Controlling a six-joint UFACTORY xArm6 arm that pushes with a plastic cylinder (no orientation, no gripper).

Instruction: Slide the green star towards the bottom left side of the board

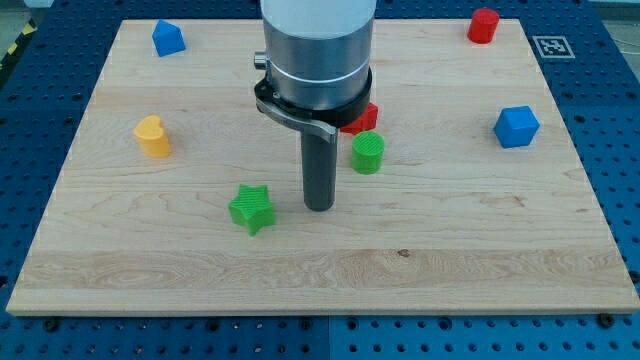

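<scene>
The green star (251, 208) lies on the wooden board (450, 250), a little left of centre and below the middle. My tip (319, 207) rests on the board just to the star's right, with a small gap between them. The arm's grey body hangs over the board's top middle and hides part of a red block (364, 117).
A green cylinder (367, 152) stands right of the rod, by the red block. A yellow block (153, 137) is at the left, a blue block (167, 38) at top left, a red cylinder (483, 25) at top right, a blue cube (516, 127) at the right.
</scene>
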